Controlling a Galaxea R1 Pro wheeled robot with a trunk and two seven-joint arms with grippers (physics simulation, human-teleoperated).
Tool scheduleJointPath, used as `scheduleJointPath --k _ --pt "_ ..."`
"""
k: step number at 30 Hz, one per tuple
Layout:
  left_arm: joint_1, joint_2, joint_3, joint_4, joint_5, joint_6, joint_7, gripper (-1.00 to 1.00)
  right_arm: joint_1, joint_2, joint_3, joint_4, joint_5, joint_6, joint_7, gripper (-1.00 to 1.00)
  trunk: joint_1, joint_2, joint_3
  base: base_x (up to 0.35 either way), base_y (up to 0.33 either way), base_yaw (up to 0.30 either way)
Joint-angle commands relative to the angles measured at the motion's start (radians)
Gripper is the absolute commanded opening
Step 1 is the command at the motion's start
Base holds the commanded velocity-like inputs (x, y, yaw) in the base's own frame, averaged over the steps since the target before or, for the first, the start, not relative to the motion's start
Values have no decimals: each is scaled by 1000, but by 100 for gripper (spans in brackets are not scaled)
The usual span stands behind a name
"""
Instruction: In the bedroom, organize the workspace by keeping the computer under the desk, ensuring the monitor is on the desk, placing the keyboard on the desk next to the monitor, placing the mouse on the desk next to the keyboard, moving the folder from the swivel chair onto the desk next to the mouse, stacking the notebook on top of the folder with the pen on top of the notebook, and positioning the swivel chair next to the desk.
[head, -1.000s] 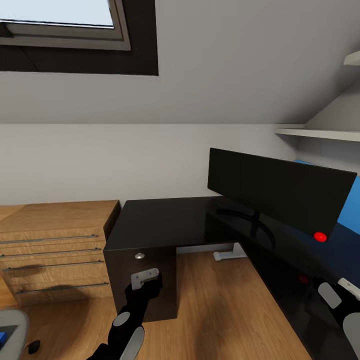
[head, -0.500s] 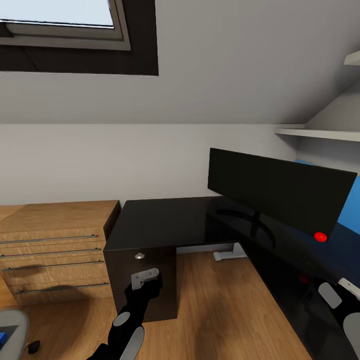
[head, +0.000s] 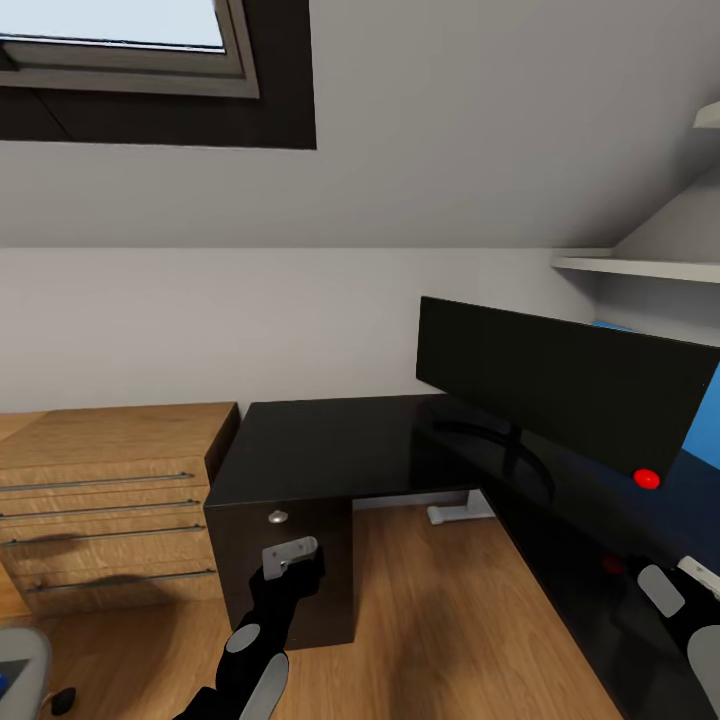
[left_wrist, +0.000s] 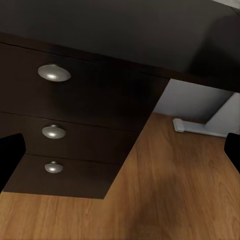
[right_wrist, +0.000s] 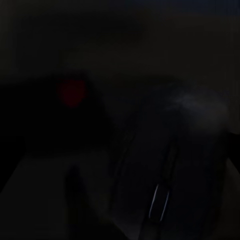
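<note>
Facing the black tabletop (head: 330, 445); monitor (head: 560, 385) stands on it at 2 o'clock, long axis running 10 to 4. Right claw (head: 690, 590) is nearer it, grip unreadable. Left claw (head: 292, 556) hangs spread before the drawers (left_wrist: 75, 125).

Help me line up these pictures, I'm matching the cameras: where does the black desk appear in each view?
Head view: the desk spans centre to lower right, monitor standing on it.
Left wrist view: its drawer block with three round knobs, top edge above.
Right wrist view: too dark to tell; a red dot glows.
Shared landmark: the top drawer knob.
</note>
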Motion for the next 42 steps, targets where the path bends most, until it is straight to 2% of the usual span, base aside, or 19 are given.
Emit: scheduleJointPath --k 1,17,22,37,38,42 --pt "-1 0 -2 -1 6 3 7 100 0 0 0 -2 -5 5 -5 100 0 -1 -1 9 0 0" --pt "-1 -1 -2 -3 8 1 7 100 0 -5 0 -1 -4 6 -6 100 0 -1 -1 0 0 0" --pt "-1 -3 -3 -3 8 0 8 100 0 -6 0 -2 -4 7 -10 100 19 -36 -17 0 0 0" --pt "-1 -3 -2 -3 9 0 7 100 0 -6 -3 -2 -5 7 -50 100 19 -36 -17 0 0 0" --pt "-1 -3 -2 -3 9 0 7 100 0 -6 -3 -2 -5 7 -50 -100 19 -36 -17 0 0 0" --pt "-1 -3 -2 -3 9 0 8 100 0 -5 -3 -1 -5 7 -53 -100 19 -36 -17 0 0 0"
